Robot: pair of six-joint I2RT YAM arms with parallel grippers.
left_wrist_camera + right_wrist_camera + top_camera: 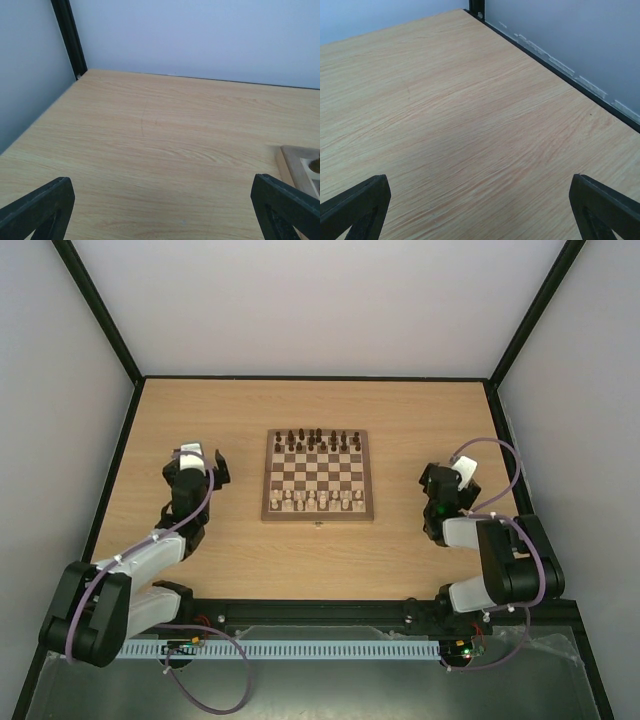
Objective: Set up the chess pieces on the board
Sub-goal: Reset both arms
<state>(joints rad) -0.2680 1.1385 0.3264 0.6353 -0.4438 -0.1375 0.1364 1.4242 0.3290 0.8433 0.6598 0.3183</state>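
Note:
The board [318, 455] lies in the middle of the table, checkered dark brown and cream, with a small latch at its front edge. Several pale beige chess pieces [318, 499] stand in the two nearest rows. Dark brown pieces [320, 440] stand in the two far rows. My left gripper [208, 462] is open and empty, left of the board; its wrist view shows bare table and the board's corner [295, 162]. My right gripper [437, 483] is open and empty, right of the board; its wrist view shows only bare table.
The wooden table [200, 420] is walled by pale panels with black frame posts [70, 37] at the corners and a black edge strip [560, 70] along the right side. A perforated rail [300, 648] runs along the near edge between the arm bases.

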